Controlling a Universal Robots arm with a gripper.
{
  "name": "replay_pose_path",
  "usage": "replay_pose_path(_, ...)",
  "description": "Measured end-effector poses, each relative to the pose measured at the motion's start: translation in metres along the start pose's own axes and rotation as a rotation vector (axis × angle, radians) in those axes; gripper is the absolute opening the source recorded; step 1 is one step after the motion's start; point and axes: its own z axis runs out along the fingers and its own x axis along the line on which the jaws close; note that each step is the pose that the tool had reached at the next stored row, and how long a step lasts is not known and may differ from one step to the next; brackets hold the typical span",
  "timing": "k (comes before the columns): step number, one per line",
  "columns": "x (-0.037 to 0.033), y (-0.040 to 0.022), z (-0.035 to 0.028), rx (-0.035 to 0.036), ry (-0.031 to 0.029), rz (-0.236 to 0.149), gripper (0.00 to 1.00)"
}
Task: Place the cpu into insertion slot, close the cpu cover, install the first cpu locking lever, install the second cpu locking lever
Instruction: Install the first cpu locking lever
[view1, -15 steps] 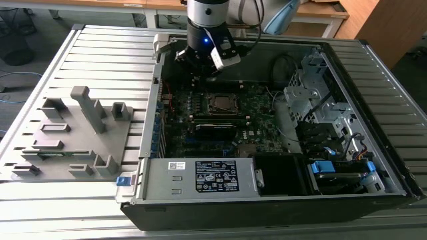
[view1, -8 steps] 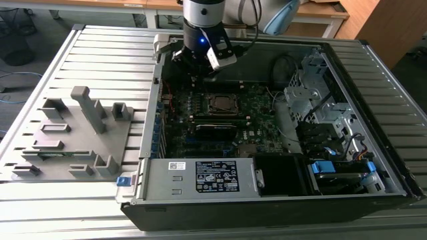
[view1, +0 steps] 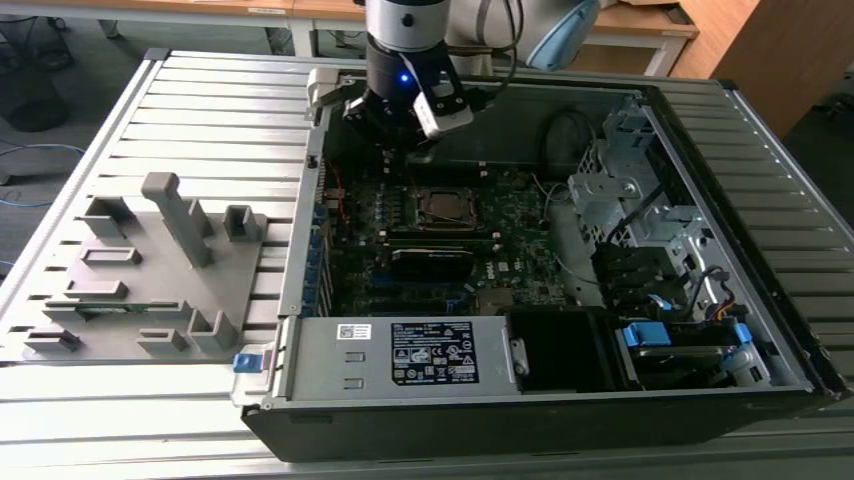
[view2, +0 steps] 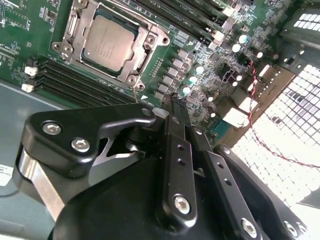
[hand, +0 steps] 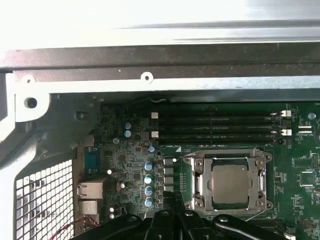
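cpu (view2: 109, 42) in insertion slot (view2: 59, 47), cpu cover (view2: 143, 52) down around it.

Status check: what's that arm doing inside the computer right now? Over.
Gripper shut, nothing seen in it, tips close beside the cpu cover. Cpu seated, cover lying flat around it. Nothing between gripper and cover.

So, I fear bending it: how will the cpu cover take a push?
The cover looks like thin bright metal, so it is probably stiff yet springy. Its big window over the cpu leaves narrow rails, which might bend under a point load. Likely light.
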Motion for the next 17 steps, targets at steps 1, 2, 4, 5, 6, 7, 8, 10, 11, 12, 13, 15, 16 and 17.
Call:
replay_pose_path(1, 0.001, 0.0, 0.0, -0.0017, -0.0002, 0.0, 0.1)
replay_pose_path(2, 0.0018, -0.0001, 0.0001, -0.008, -0.0001, 0.0, 0.1)
replay_pose_path(4, 0.0035, -0.0001, 0.0002, -0.018, 0.0002, 0.0, 0.1)
replay_pose_path(5, 0.0044, -0.0002, 0.0003, -0.0241, 0.0004, 0.0, 0.1)
replay_pose_path(6, 0.0052, -0.0002, 0.0003, -0.0325, 0.0007, -0.001, 0.1)
replay_pose_path(7, 0.006, -0.0002, 0.0004, -0.0385, 0.0009, -0.001, 0.1)
replay_pose_path(8, 0.0067, -0.0002, 0.0007, -0.0422, 0.001, 0.0, 0.1)
replay_pose_path(10, 0.0076, -0.0003, 0.0018, -0.0526, 0.001, -0.001, 0.1)
replay_pose_path(11, 0.0081, -0.0003, 0.0022, -0.0624, 0.0013, -0.001, 0.1)
replay_pose_path(12, 0.0084, -0.0003, 0.0024, -0.0754, 0.0017, -0.001, 0.1)
replay_pose_path(13, 0.0085, -0.0003, 0.0024, -0.084, 0.002, -0.001, 0.1)
replay_pose_path(15, 0.0085, -0.0003, 0.0024, -0.09, 0.0023, -0.001, 0.1)
replay_pose_path(16, 0.0085, -0.0003, 0.0024, -0.0905, 0.0023, -0.001, 0.1)
replay_pose_path(17, 0.0085, -0.0003, 0.0024, -0.0909, 0.0023, -0.001, 0.1)
